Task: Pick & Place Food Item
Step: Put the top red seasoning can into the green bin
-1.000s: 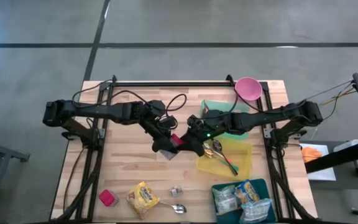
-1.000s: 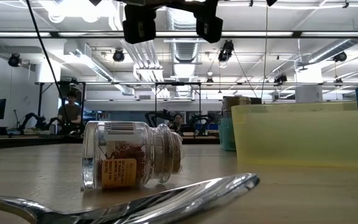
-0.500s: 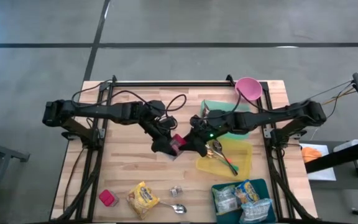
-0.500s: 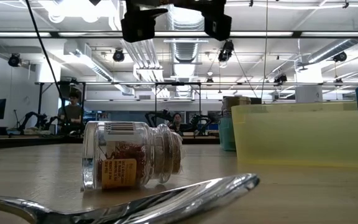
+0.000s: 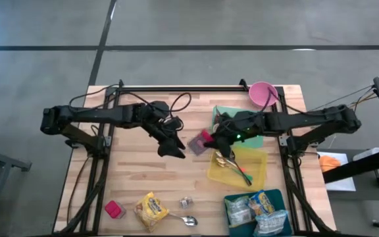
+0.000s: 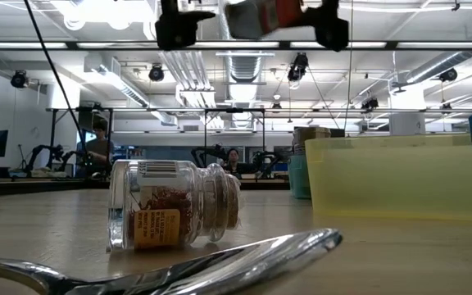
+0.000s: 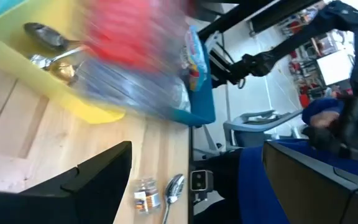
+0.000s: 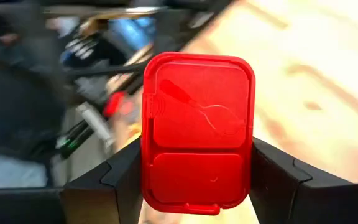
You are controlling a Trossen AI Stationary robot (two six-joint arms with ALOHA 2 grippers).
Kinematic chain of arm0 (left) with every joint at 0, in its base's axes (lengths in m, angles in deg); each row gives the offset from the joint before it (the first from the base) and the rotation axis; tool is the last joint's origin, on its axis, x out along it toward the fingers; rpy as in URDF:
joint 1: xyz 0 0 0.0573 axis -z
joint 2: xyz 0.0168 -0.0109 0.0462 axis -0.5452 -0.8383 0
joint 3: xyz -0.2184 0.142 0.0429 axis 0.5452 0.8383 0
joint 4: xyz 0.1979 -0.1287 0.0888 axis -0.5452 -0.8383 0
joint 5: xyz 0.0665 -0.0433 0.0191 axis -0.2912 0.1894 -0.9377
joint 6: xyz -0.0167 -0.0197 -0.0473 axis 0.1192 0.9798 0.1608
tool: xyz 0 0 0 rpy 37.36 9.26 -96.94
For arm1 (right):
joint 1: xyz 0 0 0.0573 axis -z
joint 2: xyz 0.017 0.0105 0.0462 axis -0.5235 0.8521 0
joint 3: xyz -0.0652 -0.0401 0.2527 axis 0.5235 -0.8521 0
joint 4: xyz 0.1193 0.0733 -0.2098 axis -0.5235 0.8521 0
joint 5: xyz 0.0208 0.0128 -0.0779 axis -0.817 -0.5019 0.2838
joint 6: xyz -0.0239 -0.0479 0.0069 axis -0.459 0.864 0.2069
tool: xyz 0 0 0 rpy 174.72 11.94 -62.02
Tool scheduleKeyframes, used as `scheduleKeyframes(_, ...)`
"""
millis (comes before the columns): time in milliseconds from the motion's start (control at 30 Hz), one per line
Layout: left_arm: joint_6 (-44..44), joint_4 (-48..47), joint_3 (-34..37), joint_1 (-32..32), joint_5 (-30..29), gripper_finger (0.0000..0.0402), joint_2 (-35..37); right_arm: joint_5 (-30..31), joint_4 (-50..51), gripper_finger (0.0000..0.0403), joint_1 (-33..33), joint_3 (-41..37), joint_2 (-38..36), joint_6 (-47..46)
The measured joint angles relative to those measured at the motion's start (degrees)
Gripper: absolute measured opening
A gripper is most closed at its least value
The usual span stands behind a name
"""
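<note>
High view: both arms meet over mid-counter (image 5: pixel 137 181).
Right gripper (image 5: pixel 207 139): clamped on a red-lidded food cup (image 8: pixel 197 140), held above the counter just left of the yellow tray (image 5: pixel 258 172).
Left gripper (image 5: pixel 174 149): spread wide, holding nothing, near the cup's left.

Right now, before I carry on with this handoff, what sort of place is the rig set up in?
Most likely a robotics lab or open workshop. The low view shows exposed ceiling ducts, other robot arms on a far bench and a seated person, all beyond the wooden table.
</note>
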Motion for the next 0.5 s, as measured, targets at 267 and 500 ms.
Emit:
scheduleKeyframes(267, -0.81, -1.2, 0.05, -0.74, -4.94, 0.0363, 2.1, 6.59, 12.88, 0.0214, 1.71, -1.09, -7.56, -4.04)
scheduleKeyframes(500, 0.51, -6.36, 0.31, -0.96, -13.75, 0.0363, 3.75, 12.26, 28.75, 0.0214, 3.26, -0.95, -11.47, -9.12)
